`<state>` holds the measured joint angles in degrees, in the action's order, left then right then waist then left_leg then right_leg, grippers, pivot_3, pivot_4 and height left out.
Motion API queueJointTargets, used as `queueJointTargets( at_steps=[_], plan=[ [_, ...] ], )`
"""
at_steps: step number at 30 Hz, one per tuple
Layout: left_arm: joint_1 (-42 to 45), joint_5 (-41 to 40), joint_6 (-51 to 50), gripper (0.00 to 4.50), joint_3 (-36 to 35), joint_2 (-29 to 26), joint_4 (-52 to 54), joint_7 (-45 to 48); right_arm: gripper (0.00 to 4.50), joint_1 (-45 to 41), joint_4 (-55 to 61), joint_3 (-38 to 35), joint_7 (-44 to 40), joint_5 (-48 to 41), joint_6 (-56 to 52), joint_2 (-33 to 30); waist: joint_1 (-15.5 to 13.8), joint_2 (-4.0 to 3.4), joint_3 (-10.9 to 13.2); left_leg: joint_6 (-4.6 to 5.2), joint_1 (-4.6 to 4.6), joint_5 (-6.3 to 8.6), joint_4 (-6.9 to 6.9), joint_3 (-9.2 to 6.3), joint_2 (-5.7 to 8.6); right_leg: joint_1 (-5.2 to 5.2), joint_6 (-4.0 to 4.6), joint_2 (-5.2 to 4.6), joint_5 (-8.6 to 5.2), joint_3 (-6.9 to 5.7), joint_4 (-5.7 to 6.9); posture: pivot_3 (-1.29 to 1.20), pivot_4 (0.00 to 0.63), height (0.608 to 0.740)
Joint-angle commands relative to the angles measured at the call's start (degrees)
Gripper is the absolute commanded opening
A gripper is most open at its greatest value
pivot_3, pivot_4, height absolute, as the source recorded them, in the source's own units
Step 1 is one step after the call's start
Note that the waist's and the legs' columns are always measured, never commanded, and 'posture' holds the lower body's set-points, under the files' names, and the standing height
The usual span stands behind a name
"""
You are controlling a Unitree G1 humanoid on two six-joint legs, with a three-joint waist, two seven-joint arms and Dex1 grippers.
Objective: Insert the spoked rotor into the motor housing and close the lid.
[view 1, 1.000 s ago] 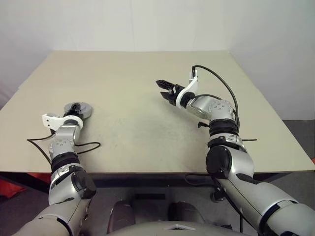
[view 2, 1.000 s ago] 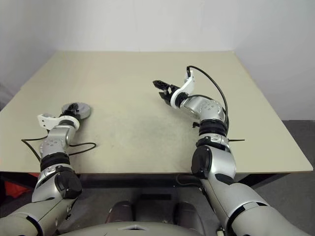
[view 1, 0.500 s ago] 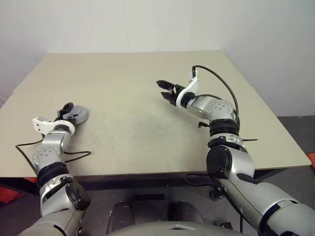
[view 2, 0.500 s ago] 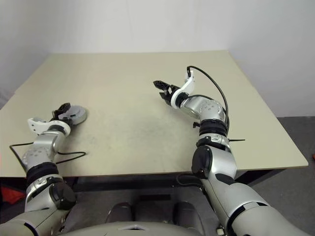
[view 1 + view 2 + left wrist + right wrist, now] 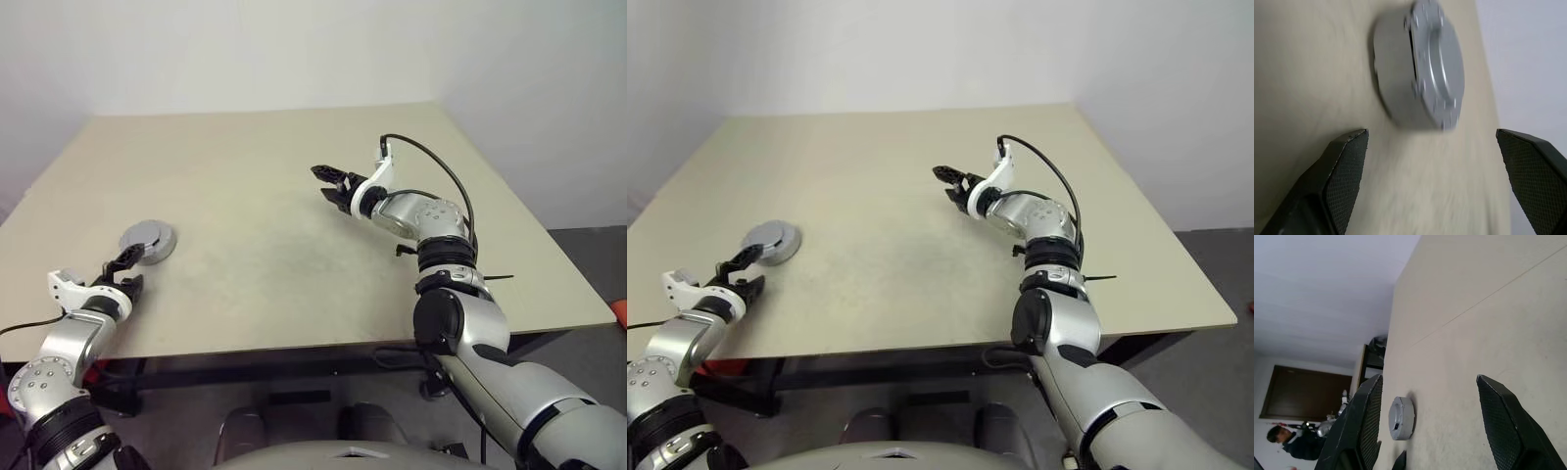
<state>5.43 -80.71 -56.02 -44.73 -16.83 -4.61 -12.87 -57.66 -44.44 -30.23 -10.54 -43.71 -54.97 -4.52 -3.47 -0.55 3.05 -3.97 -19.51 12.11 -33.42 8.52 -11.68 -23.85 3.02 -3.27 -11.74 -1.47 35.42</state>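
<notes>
From the head cameras I see the motor housing with the lid seated on it, near the table's left edge. My left gripper hangs just nearer than it, fingers spread, empty. My right gripper hovers mid-table, parted, empty.

Left wrist: the closed housing lies beyond both spread fingers.

Right wrist: a person sits in the distance.

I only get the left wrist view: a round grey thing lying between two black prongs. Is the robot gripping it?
Observer: No. From the head views, the left end effector is open and apart from the metal case, close to the table's near edge.
Operator: And the other arm?
Observer: The right end effector hangs over the middle of the table, open and with nothing in it.
Operator: Is anyone nearby?
Observer: Yes, the right wrist view catches a person far beyond the table.
</notes>
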Motion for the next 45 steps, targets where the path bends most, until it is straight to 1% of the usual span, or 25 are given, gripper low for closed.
queueJointTargets(
  at_steps=[1,4,7,10,12,14,18,19,22,25,31,32,35,40,43,45],
  plan=[
    [-3.15,-1.52,-10.7,4.46,10.11,0.72,0.41,0.29,3.45,-0.82,2.86,3.03,-3.28,0.94,-0.13,-0.63,-1.01,-0.16,-0.09,0.0,0.03,0.0,0.0,0.0,0.0,0.05,-0.32,-0.01,-0.18,0.0,-0.02,0.0,0.0,0.74],
    [-0.5,-1.5,-13.23,4.46,15.7,-1.14,3.61,4.62,3.45,2.11,6.68,9.01,-8.32,4.48,0.59,-2.59,-2.83,-0.19,-0.1,0.01,0.26,0.01,0.01,-0.03,0.0,0.39,-0.47,-0.03,-0.29,-0.02,-0.03,0.0,0.0,0.74],
    [3.81,3.02,-14.13,4.46,21.71,-4.57,4.55,10.4,3.45,6.67,12.4,17.19,-14.81,9.55,4.16,-5.51,-4.44,-0.11,-0.11,0.03,0.5,0.0,0.0,-0.08,-0.01,0.78,-0.6,-0.05,-0.34,-0.03,-0.21,0.0,0.0,0.74],
    [8.46,11.02,-12.24,4.46,29.63,-8.51,6.05,18.09,3.45,12.37,17.58,25.45,-22.58,15.88,12.26,-9.39,-5.3,0.04,-0.08,0.11,0.33,-0.24,0.0,-0.03,-0.06,0.82,-0.74,-0.08,-0.28,-0.01,-0.28,0.0,0.0,0.74],
    [10.9,17.71,-7.66,4.46,34.62,-10.63,6.8,24.02,3.45,15.77,19.42,29.85,-27.7,19.72,17.82,-12.38,-5.15,0.07,-0.07,0.16,0.27,-0.27,0.0,-0.05,-0.06,0.81,-0.78,-0.07,-0.25,-0.01,-0.32,0.0,0.0,0.74],
    [12.77,23.31,-2.7,4.46,38.43,-11.94,6.81,30.09,3.45,17.99,20.21,32.34,-32.85,21.27,20.11,-15.26,-4.99,0.11,-0.04,0.16,0.12,-0.27,0.02,-0.06,-0.08,0.78,-0.78,-0.05,-0.24,-0.02,-0.32,0.0,0.0,0.74],
    [16.52,38.99,13.83,4.46,46.91,-13.26,3.64,40.92,3.45,20.41,19.76,33.55,-40.55,23.08,23.35,-20.89,-4.22,0.13,-0.02,0.17,-0.02,-0.28,0.09,-0.07,-0.12,0.68,-0.77,0.0,-0.24,-0.04,-0.33,0.0,0.0,0.74],
    [17.42,41.85,17.3,4.46,48.22,-13.07,2.53,42.98,3.45,20.82,19.61,33.39,-41.78,23.49,24.38,-21.98,-4.0,0.13,-0.02,0.17,-0.05,-0.28,0.09,-0.07,-0.12,0.65,-0.76,0.0,-0.24,-0.04,-0.34,0.0,0.0,0.74],
    [19.76,46.73,22.57,4.46,50.13,-11.77,-0.25,46.96,3.45,20.69,18.2,32.35,-42.44,24.57,26.42,-23.28,-3.32,0.13,-0.02,0.19,-0.07,-0.28,0.07,-0.06,-0.1,0.64,-0.52,-0.01,-0.1,-0.04,-0.35,0.0,0.0,0.74],
    [20.99,50.54,25.54,4.46,51.58,-10.21,-1.67,49.18,3.45,20.59,16.23,31.27,-40.25,26.37,29.15,-23.48,-3.09,0.13,-0.02,0.2,-0.07,-0.28,0.06,-0.06,-0.11,0.63,-0.38,0.0,-0.04,-0.05,-0.34,0.0,0.0,0.74],
    [22.22,56.36,29.18,4.46,52.11,-7.21,-3.2,49.93,3.45,23.66,16.57,29.08,-35.21,29.33,40.93,-22.21,-2.73,0.14,-0.02,0.23,-0.16,-0.29,0.01,-0.05,-0.1,0.61,-0.3,-0.03,0.0,-0.07,-0.33,0.0,0.0,0.74],
    [22.25,57.8,29.99,4.46,52.46,-7.13,-3.62,49.9,3.45,24.14,16.66,28.89,-35.28,29.33,41.45,-22.16,-2.68,0.14,-0.02,0.23,-0.16,-0.3,0.01,-0.06,-0.11,0.61,-0.29,-0.03,0.0,-0.08,-0.33,0.0,0.0,0.74],
    [22.45,62.66,34.14,4.46,52.1,-5.9,-5.95,46.57,3.45,25.21,18.25,28.54,-37.45,27.55,38.02,-22.66,-2.4,0.14,-0.02,0.26,-0.17,-0.3,0.0,-0.06,-0.1,0.61,-0.29,-0.03,0.0,-0.08,-0.33,0.0,0.0,0.74],
    [22.08,64.36,35.5,4.46,51.01,-4.45,-6.14,46.41,3.45,27.52,22.08,28.78,-40.44,26.6,37.47,-22.78,-2.21,0.15,-0.01,0.3,-0.17,-0.3,-0.01,-0.06,-0.11,0.61,-0.29,-0.03,0.0,-0.08,-0.33,0.0,0.0,0.74],
    [21.68,65.31,37.16,4.46,50.51,-4.17,-5.11,46.1,3.45,27.8,23.47,28.48,-40.25,26.53,37.18,-22.77,-2.07,0.15,-0.01,0.31,-0.17,-0.31,-0.01,-0.06,-0.11,0.61,-0.28,-0.03,0.01,-0.08,-0.33,0.0,0.0,0.74],
    [21.9,66.09,39.05,4.46,50.21,-3.81,-5.25,45.73,3.45,27.48,23.28,28.21,-39.06,27.33,38.92,-22.54,-2.1,0.15,-0.02,0.32,-0.17,-0.31,-0.01,-0.06,-0.11,0.61,-0.28,-0.03,0.01,-0.08,-0.33,0.0,0.0,0.74]
  ],
)
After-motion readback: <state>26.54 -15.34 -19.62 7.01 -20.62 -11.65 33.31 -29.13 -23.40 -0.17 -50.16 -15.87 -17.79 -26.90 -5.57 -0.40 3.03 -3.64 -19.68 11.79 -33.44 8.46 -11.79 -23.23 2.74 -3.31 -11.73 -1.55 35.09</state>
